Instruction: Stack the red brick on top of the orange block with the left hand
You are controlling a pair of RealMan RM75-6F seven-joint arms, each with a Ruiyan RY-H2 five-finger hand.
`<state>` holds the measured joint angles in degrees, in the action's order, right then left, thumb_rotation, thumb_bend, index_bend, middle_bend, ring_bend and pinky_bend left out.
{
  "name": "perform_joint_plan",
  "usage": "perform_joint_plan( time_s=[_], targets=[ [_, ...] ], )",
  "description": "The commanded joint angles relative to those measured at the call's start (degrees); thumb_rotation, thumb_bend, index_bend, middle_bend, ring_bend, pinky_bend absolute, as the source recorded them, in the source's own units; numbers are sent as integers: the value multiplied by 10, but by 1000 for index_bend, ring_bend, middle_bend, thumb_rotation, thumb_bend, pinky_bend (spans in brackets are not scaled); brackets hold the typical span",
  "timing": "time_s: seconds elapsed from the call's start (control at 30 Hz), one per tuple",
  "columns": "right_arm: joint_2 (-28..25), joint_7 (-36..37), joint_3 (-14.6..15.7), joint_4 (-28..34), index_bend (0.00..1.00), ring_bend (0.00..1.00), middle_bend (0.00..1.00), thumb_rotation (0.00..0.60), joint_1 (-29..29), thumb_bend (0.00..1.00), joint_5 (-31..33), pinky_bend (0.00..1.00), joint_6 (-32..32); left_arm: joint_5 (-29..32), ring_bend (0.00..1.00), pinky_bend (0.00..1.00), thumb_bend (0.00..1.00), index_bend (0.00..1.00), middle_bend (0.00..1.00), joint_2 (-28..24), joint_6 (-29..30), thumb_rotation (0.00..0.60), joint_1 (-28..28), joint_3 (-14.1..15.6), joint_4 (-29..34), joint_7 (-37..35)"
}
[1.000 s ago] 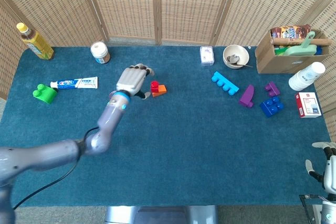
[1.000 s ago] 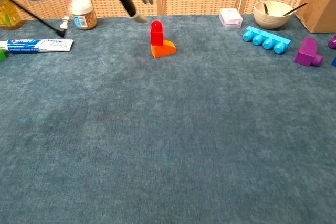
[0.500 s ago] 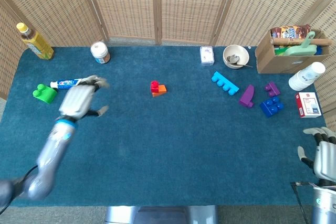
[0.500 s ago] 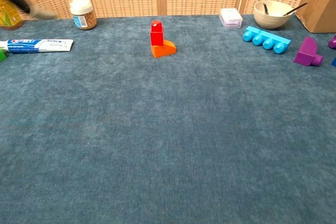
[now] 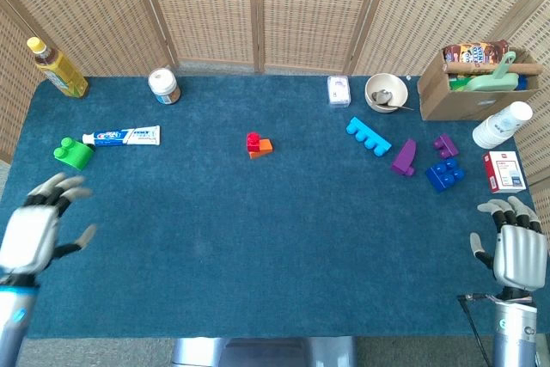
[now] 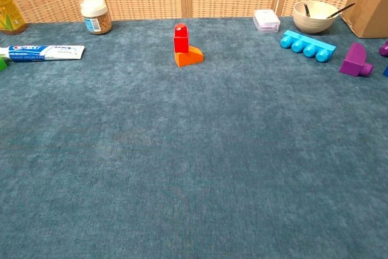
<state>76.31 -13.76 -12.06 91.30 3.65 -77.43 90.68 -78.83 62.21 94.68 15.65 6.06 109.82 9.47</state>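
1. Head view: left hand [image 5: 33, 231] at table's 8 o'clock edge, fingers spread wide, thumb out to the side, holding nothing, touching no object. Slightly blurred.
2. Right hand [image 5: 516, 251] at 4 o'clock corner, back of hand to cam, fingers apart and roughly straight, empty.
3. Neither hand shows in chest view.
4. Red brick [image 6: 180, 38] sits upright on the orange block [image 6: 189, 57], on its left part; orange's sloped side sticks out to the right. Pair is a bit toward 11 o'clock from table centre, well apart from both hands.
5. Blue cloth table [image 5: 258, 238] carries the rest.
6. At 10 o'clock: toothpaste tube [image 5: 121, 136] lying flat, green block [image 5: 73, 153] just beside its left end, jar w/ white lid [image 5: 163, 86] and yellow bottle [image 5: 56, 67] further back.
7. At 1 o'clock: small clear box [image 5: 339, 90], bowl [image 5: 386, 93] w/ spoon in it.
8. At 2–3 o'clock: cyan brick [image 5: 368, 136], purple wedge [image 5: 404, 157], small purple block [image 5: 445, 144], dark blue block [image 5: 444, 173], cardboard box [image 5: 473, 83] w/ stuff inside, white cup [image 5: 503, 125] standing upright, red-white carton [image 5: 503, 171].
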Motion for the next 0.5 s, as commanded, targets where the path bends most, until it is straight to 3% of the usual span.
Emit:
perform_joint_plan(
  time_s=[0.03, 0.17, 0.5],
  targets=[
    [1, -1, 7, 2, 348, 175, 313, 600, -4, 267, -4, 221, 3, -40, 150, 173, 341, 325, 252, 9, 37, 580, -51, 32, -31, -21],
    [1, -1, 16, 5, 347, 174, 313, 600, -9, 266, -13, 221, 9, -61, 150, 172, 341, 337, 252, 25, 55, 589, -87, 39, -64, -30],
    [3, 15, 33, 4, 346, 175, 313, 600, -17, 267, -28, 221, 14, -83, 150, 165, 341, 344, 256, 43, 50, 594, -115, 19, -93, -53]
  ],
)
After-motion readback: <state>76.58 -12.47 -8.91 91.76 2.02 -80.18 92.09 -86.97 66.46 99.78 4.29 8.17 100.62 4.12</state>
